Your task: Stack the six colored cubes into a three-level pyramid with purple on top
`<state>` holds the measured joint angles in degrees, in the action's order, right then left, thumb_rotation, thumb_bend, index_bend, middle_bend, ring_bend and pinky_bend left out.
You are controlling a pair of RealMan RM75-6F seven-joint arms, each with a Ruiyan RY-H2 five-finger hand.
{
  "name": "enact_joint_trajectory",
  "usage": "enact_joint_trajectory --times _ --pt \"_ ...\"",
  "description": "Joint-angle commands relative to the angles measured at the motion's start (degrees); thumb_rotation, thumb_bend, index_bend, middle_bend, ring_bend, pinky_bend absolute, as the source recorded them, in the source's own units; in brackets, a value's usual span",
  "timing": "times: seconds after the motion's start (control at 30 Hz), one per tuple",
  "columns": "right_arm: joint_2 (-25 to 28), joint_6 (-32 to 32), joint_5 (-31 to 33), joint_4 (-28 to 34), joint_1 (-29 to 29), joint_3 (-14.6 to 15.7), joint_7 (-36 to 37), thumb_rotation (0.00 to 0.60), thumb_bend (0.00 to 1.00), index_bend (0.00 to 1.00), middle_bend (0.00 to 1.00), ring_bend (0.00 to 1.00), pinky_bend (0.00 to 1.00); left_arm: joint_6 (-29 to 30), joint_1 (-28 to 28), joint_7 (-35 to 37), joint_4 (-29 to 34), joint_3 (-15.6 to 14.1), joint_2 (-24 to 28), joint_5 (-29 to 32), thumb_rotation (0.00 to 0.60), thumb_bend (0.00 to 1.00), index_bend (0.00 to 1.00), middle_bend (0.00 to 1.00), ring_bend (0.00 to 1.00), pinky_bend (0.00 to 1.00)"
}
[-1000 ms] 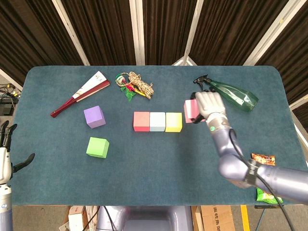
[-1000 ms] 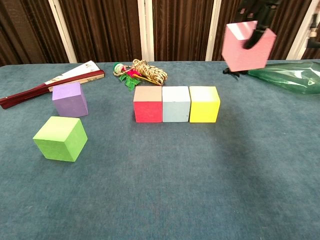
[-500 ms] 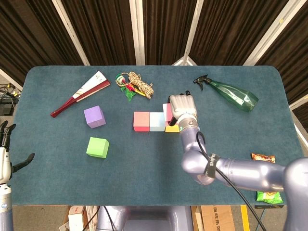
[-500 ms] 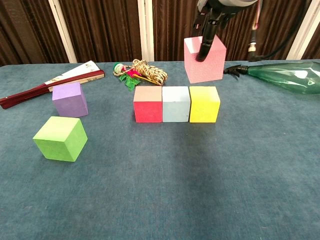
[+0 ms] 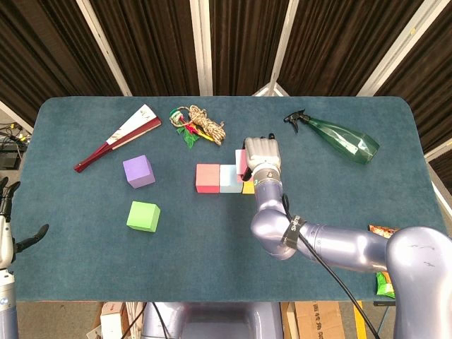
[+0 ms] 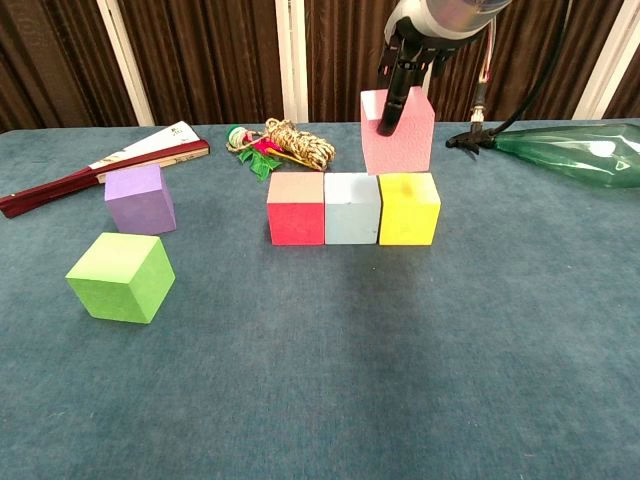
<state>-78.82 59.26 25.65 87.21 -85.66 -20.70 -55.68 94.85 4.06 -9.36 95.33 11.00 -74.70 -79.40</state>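
Observation:
A red cube [image 6: 296, 208], a light blue cube [image 6: 352, 208] and a yellow cube [image 6: 408, 208] stand side by side in a row mid-table. My right hand [image 6: 410, 60] grips a pink cube [image 6: 398, 133] from above, low over the light blue and yellow cubes; I cannot tell whether it touches them. In the head view the right hand [image 5: 260, 155] hides most of the yellow cube [image 5: 248, 188]. A purple cube [image 5: 138, 171] and a green cube [image 5: 143, 216] sit apart on the left. My left hand [image 5: 7, 226] hangs at the left edge, fingers apart and holding nothing.
A folded fan [image 5: 116, 138] and a rope bundle [image 5: 201, 125] lie behind the cubes. A green spray bottle [image 5: 339, 140] lies at the back right. Snack packets [image 5: 387, 233] sit at the right front edge.
My right hand has carried the pink cube leftward from beside the spray bottle to over the row, and lowered it toward the blue-yellow seam. The left hand has barely moved.

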Motion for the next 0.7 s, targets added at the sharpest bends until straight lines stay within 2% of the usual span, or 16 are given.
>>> enact_joint_trajectory --times 0.03,0.3,0.7 --pt "-0.79 -0.41 0.46 -0.86 0.65 -1.06 -0.27 0.600 0.25 0.41 0.35 0.18 0.00 0.05 -0.01 -0.04 0.07 0.00 -0.01 -0.06 0.600 0.18 0.14 0.03 0.00 0.00" --pt "-2.53 0.17 -0.39 -2.08 1.24 -3.29 -1.50 0.600 0.25 0.41 0.35 0.18 0.00 -0.11 -0.05 0.06 0.20 0.01 0.03 0.14 0.600 0.18 0.14 0.03 0.00 0.00" --pt "-5.23 -1.12 -2.71 -4.78 2.82 -4.80 -2.19 0.600 0.25 0.41 0.35 0.18 0.00 0.04 -0.24 0.50 0.48 0.10 0.38 0.15 0.600 0.18 0.14 0.03 0.00 0.00"
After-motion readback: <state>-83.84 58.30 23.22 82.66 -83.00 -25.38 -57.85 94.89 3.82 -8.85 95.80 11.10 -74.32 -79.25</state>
